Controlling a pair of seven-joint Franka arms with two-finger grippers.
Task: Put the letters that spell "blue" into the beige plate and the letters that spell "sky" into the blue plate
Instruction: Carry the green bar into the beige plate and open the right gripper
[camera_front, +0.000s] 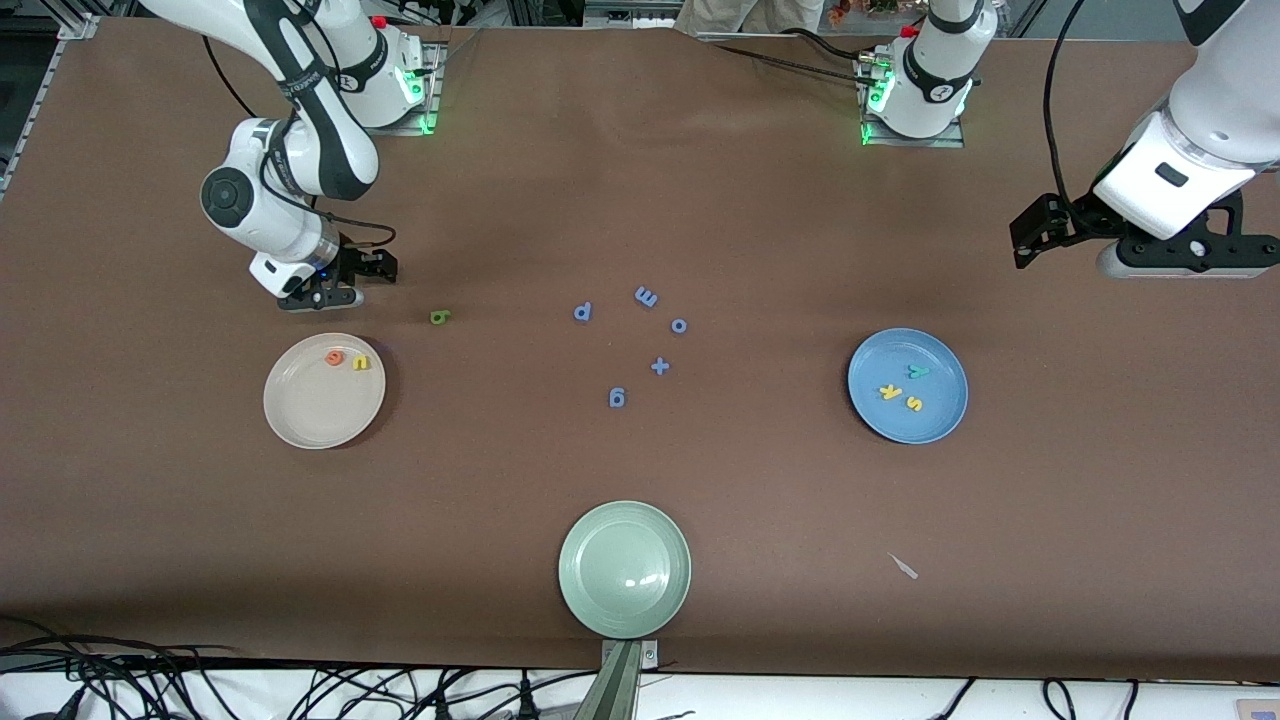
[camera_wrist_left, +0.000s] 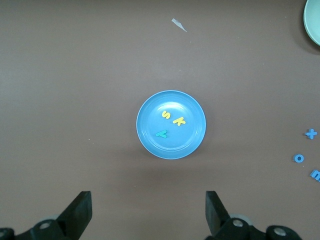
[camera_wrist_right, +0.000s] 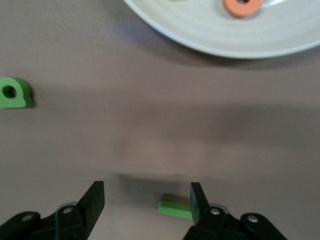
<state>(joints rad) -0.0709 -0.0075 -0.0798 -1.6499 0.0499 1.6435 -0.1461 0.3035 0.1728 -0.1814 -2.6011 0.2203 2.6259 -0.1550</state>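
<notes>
Nearest sits the pale green plate (camera_front: 624, 569); right gripper (camera_front: 322, 293), jaws parted, straddles the thin green l (camera_wrist_right: 175, 208); left gripper (camera_front: 1040, 232) waits spread.

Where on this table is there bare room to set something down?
Bare table lies between the pale green plate and the beige plate, and around the blue plate. The small blue letters crowd the middle; the right gripper is low beside the beige plate.

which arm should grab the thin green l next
Right. Its pincer is open, low over the table beside the beige plate, with the thin green l between its fingers. The left pincer waits open above the blue plate.
</notes>
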